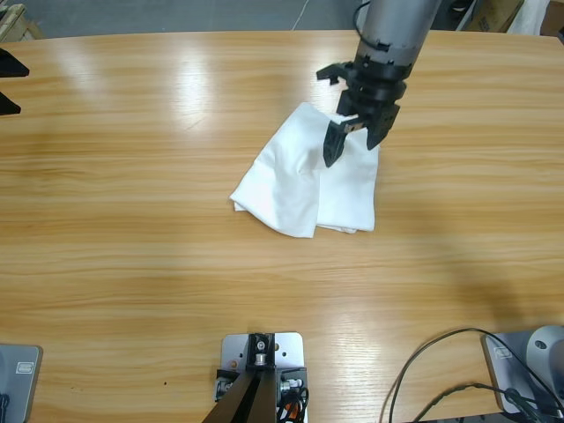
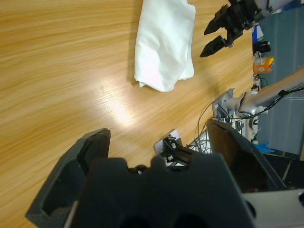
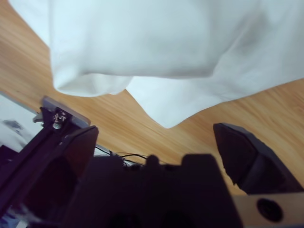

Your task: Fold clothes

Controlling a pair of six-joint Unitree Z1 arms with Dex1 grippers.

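Note:
The clothes are one white T-shirt, folded into a small, slightly rumpled bundle in the middle of the wooden table. My right gripper comes down from the top and hangs open just over the bundle's far right edge. Its wrist view looks onto the white cloth close up, with nothing between the jaws of the right gripper. My left gripper is open and empty, far off to the left. Its wrist view shows the shirt and the right gripper at a distance.
Black cables loop at the table's near right corner. Bare wood lies on all sides of the shirt. Past the table's edge, the left wrist view shows a metal stand with wires and room clutter.

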